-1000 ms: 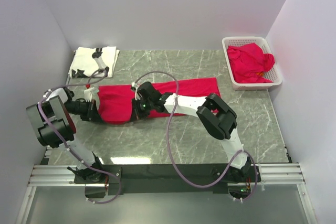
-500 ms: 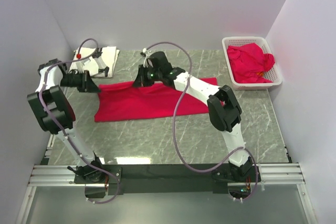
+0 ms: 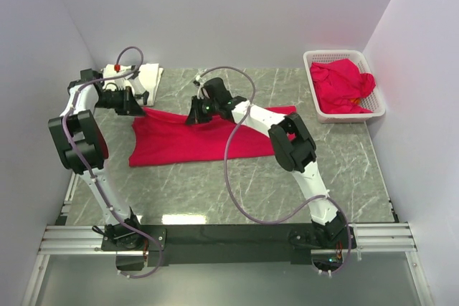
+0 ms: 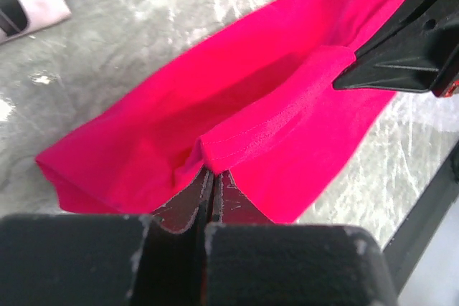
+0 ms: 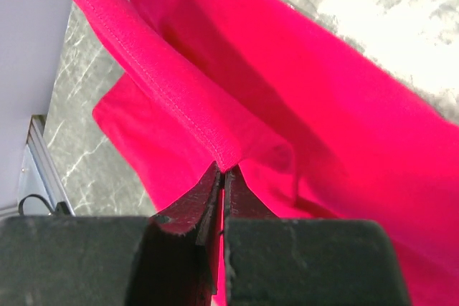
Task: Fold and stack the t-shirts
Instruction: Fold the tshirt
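A red t-shirt (image 3: pixel 201 137) lies spread across the middle of the table, its far edge lifted. My left gripper (image 3: pixel 136 108) is shut on its hem at the far left corner (image 4: pixel 215 159). My right gripper (image 3: pixel 193 115) is shut on the same hem further right (image 5: pixel 226 159). The hem runs taut between the two grippers. A folded white t-shirt with a black print (image 3: pixel 147 77) lies at the far left, partly behind my left arm. More red t-shirts (image 3: pixel 344 87) are heaped in the basket.
A white plastic lattice basket (image 3: pixel 310 62) stands at the far right of the marble-patterned table (image 3: pixel 237 191). White walls close in the left, far and right sides.
Both grippers have carried the shirt's near edge away from the arms to the far side. The left arm has swung toward the white shirt.
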Robot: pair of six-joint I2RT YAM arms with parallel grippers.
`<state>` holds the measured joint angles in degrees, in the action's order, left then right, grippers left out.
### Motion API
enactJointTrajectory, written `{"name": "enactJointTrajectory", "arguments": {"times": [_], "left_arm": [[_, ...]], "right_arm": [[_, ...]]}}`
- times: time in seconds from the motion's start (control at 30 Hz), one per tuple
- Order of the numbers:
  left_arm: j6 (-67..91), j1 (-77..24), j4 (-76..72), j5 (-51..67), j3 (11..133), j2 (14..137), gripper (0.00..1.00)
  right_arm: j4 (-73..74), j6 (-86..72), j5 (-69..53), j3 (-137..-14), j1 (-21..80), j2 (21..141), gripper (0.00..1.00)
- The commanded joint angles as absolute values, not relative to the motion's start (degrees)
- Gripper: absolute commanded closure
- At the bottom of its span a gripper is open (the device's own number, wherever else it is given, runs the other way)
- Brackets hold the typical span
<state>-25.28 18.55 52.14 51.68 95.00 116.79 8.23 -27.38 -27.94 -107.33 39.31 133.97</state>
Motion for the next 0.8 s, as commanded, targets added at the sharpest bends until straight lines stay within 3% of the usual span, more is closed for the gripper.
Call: {"name": "enactJointTrajectory", "arguments": {"times": [0.0,0.37,0.77], "left_arm": [[-23.56,18.98,47.73,49.57,94.49,114.70,0.99],[-22.32,18.28,48.07,48.86,96.33,117.16,0.99],[-29.70,17.93,54.66,49.66,83.08,110.57,0.99]], "right_arm": [[6.42,-26.19,-27.86,-111.71,38.94,134.73,1.00],[5.98,-25.22,-27.68,-112.94,37.00,135.35,1.00],[7.47,-27.95,-35.59,-106.19,36.74,133.51,1.00]]}}
